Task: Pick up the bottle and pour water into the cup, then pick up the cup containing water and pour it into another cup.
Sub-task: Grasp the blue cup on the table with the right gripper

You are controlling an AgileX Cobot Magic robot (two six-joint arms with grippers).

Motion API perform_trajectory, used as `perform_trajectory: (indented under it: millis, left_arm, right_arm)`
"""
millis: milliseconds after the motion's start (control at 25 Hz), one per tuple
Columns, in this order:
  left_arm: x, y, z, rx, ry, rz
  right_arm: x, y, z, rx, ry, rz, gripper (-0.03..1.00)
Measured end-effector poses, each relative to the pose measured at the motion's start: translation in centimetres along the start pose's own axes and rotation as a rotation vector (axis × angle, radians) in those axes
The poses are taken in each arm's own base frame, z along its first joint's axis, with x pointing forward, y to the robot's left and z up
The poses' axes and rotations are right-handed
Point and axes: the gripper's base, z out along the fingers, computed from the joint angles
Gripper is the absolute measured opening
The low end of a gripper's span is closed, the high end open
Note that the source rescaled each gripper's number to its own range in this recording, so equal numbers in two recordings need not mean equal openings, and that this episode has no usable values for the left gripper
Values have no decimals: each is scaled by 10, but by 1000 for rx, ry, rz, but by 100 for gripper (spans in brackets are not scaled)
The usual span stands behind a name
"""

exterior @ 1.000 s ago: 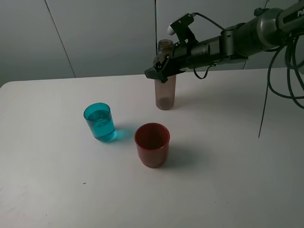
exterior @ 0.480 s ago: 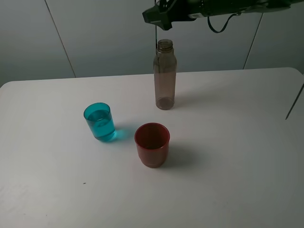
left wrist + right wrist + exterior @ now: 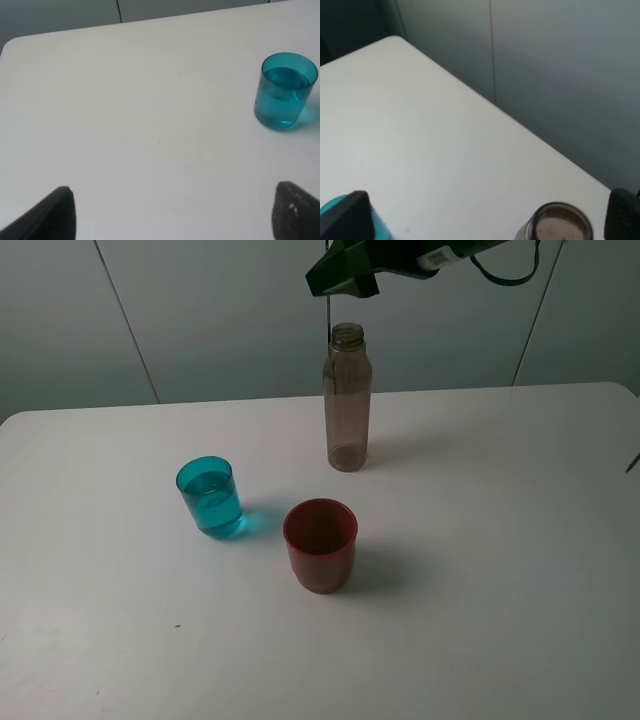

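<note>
Both sets of fingers wide apart, empty: left gripper (image 3: 177, 216), right gripper (image 3: 485, 216) | cup (image 3: 210, 497) — part-full, smooth, thin-walled, likely slippery | take mid-wall, upright

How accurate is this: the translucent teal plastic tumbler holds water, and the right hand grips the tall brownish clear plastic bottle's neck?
One error: the right hand hangs open above the tall brownish clear plastic bottle, not touching its neck, per the exterior high view. The translucent teal plastic tumbler does hold water.
</note>
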Motion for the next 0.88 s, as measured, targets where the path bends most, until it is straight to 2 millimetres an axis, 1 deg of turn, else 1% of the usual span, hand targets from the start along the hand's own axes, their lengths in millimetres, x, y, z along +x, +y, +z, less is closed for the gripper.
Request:
perform_trajectory:
  millis: [160, 320, 480, 640, 760, 840, 880]
  left_arm:
    - [0, 0, 0, 0, 0, 0]
    - [0, 0, 0, 0, 0, 0]
    - [0, 0, 0, 0, 0, 0]
    - [0, 0, 0, 0, 0, 0]
    - [0, 0, 0, 0, 0, 2]
    - [0, 0, 0, 0, 0, 2]
    - [0, 0, 0, 0, 0, 2]
  right_arm:
    - [4, 21, 9, -32, 83, -48, 100]
    - [4, 45, 18, -78, 111, -84, 100]
    - [4, 65, 31, -167, 94, -18, 100]
    - [17, 85, 59, -287, 90, -60, 100]
    - [34, 88, 75, -345, 36, -111, 100]
    - [46, 89, 81, -352, -10, -169, 100]
    - [51, 89, 83, -350, -33, -162, 100]
